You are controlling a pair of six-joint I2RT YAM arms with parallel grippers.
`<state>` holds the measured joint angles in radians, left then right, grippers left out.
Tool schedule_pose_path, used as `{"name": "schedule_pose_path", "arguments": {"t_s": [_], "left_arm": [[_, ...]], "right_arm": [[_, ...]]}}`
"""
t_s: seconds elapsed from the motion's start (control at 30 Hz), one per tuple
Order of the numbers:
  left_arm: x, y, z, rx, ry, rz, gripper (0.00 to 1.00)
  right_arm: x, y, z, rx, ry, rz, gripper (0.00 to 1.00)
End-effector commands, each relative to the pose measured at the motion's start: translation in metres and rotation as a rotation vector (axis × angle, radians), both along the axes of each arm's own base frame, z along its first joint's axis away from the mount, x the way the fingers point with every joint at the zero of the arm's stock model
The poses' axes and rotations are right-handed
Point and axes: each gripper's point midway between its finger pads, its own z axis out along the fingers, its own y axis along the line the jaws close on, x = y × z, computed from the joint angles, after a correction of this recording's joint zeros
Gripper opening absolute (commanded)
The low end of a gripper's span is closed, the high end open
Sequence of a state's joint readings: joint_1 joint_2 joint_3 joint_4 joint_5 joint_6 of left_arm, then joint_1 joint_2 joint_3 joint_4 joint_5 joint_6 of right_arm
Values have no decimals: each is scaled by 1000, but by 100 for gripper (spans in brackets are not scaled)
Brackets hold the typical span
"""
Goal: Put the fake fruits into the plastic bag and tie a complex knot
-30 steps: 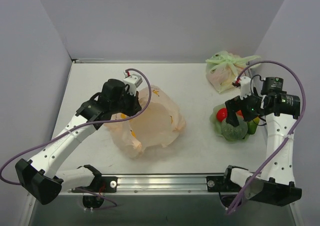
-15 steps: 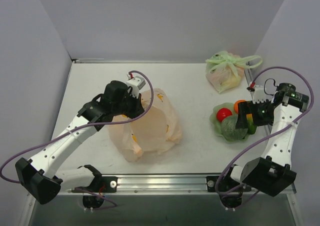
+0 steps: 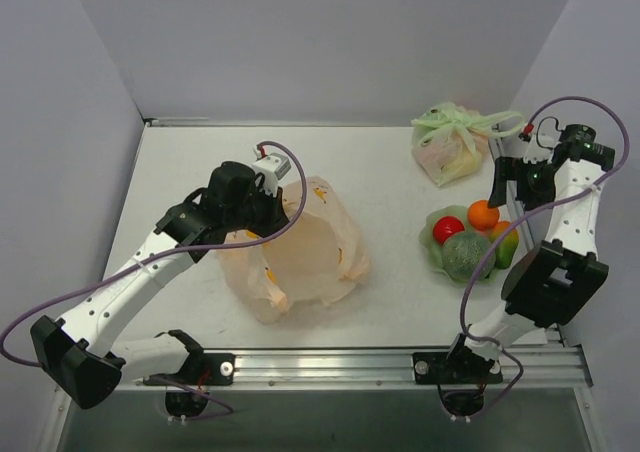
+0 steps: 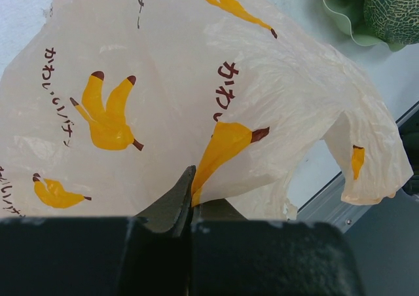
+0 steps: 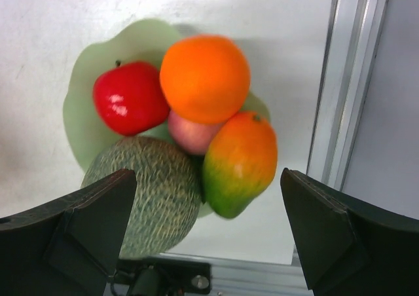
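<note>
The peach plastic bag (image 3: 300, 257) with yellow bananas lies crumpled left of centre; it fills the left wrist view (image 4: 196, 80). My left gripper (image 3: 268, 200) is shut on a fold of its film at the bag's back edge, fingertips together (image 4: 190, 181). The fake fruits (image 3: 472, 237) sit in a pile at the right: red piece (image 5: 127, 96), orange (image 5: 204, 78), pink piece (image 5: 193, 133), orange-green mango (image 5: 239, 162) and bumpy green melon (image 5: 147, 198). My right gripper (image 3: 505, 182) hovers above and behind them, wide open and empty (image 5: 208, 178). No knot shows in the peach bag.
The fruits rest on a plain light green wavy-edged dish (image 5: 91, 60). A tied pale green bag (image 3: 455, 142) stands at the back right. An aluminium rail (image 5: 347, 80) runs along the table's right edge, another (image 3: 330, 362) along the front.
My right arm has moved off the fruit pile and swung back toward the right rear, uncovering the fruits. My left gripper has kept its hold; the bag has bunched slightly.
</note>
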<state>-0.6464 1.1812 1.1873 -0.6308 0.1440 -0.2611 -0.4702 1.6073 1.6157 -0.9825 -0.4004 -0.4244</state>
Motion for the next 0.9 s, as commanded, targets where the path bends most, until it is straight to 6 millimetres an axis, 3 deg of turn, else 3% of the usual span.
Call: {"name": "schedule_pose_path", "arguments": {"t_s": [0.0,0.2,0.47,0.8,0.87], "left_arm": [[4,-9,16,-57,-33,-11,0],[7,-10,17,-54,-31,-3,0],[15,-4,12,-53,-8,44,0],[22,-1,6,-55,21,77,0],[21,0,4,-62,38,85,0]], "right_arm": [[29,-11,-7,-44,-20,-30,98],[49,-3,-40,-27,38,-2,97],[45,7,-86,22,127,-25,96],[49,13,-96,65,135,-29,82],[50,14,-99,74,142,-31,76]]}}
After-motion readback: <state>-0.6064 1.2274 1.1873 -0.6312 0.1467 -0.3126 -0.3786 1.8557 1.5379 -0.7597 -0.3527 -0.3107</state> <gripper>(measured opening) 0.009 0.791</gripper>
